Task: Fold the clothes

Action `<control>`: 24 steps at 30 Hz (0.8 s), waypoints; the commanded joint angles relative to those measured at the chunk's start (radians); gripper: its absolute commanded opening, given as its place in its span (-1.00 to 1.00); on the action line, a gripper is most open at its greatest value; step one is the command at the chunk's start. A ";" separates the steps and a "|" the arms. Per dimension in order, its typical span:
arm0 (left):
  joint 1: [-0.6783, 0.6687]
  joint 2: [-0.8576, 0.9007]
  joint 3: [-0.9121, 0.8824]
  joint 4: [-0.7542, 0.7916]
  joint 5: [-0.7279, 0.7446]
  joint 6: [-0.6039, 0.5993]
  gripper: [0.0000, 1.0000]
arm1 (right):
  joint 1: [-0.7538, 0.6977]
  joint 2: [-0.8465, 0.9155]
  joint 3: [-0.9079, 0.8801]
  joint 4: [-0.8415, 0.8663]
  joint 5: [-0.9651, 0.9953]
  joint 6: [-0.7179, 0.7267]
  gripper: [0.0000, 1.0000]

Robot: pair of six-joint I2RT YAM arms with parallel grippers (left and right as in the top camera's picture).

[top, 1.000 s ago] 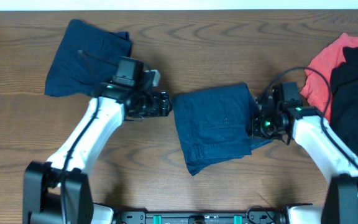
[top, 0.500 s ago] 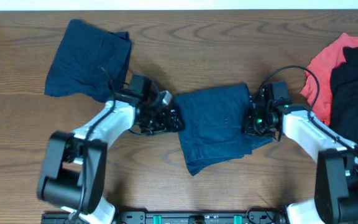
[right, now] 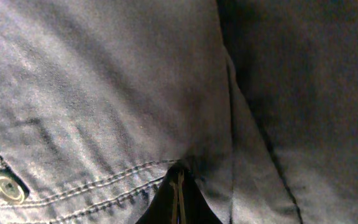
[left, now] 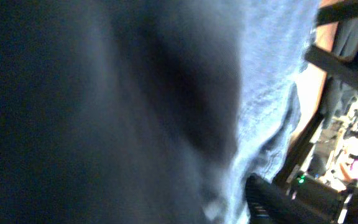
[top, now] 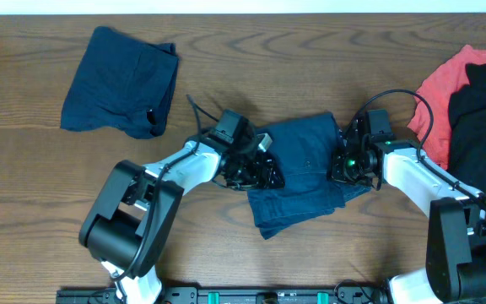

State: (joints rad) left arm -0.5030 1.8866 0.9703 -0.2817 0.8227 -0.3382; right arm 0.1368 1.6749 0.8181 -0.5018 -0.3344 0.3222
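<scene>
The navy shorts [top: 300,173] lie partly folded at the table's middle. My left gripper [top: 268,174] sits low on their left edge. In the left wrist view blurred navy cloth [left: 135,106] fills the frame and only one dark finger [left: 278,202] shows, so how its jaws stand is hidden. My right gripper [top: 342,165] is at the shorts' right edge. In the right wrist view its fingertips [right: 178,198] are pressed together on top of the fabric beside a double seam and a button [right: 6,185].
A second navy piece [top: 121,80] lies folded at the far left. A coral-red garment [top: 440,95] and a black one [top: 483,127] are piled at the right edge. Bare brown wood [top: 226,245] runs along the front.
My left arm has swung right from beside the far-left navy piece onto the left edge of the middle shorts. The right gripper has stayed at the right edge.
</scene>
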 commanded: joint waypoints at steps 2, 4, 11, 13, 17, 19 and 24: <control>-0.029 0.060 -0.023 0.012 -0.056 -0.016 -0.40 | 0.014 0.046 -0.014 0.003 0.001 0.014 -0.98; -0.021 0.060 -0.022 0.010 -0.055 -0.016 -0.62 | 0.015 0.043 -0.014 0.000 0.000 0.014 -0.97; 0.078 -0.068 0.004 -0.090 -0.048 0.047 -0.88 | 0.003 -0.084 -0.007 -0.077 -0.010 0.013 -0.97; 0.126 -0.144 0.032 -0.129 -0.048 0.084 -0.88 | -0.007 -0.167 -0.002 -0.100 -0.010 0.010 -0.97; 0.246 -0.296 0.096 -0.132 -0.048 0.102 -0.88 | -0.013 -0.330 -0.001 -0.099 -0.010 0.015 -0.99; 0.319 -0.356 0.137 -0.121 -0.048 0.122 -0.88 | -0.013 -0.409 0.000 -0.092 -0.010 0.037 -0.97; 0.515 -0.397 0.215 0.003 -0.048 0.127 -0.89 | -0.013 -0.536 0.000 -0.087 -0.011 0.101 -0.97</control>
State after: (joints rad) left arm -0.0628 1.5055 1.1435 -0.3187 0.7723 -0.2478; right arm 0.1280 1.1816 0.8127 -0.5919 -0.3435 0.3744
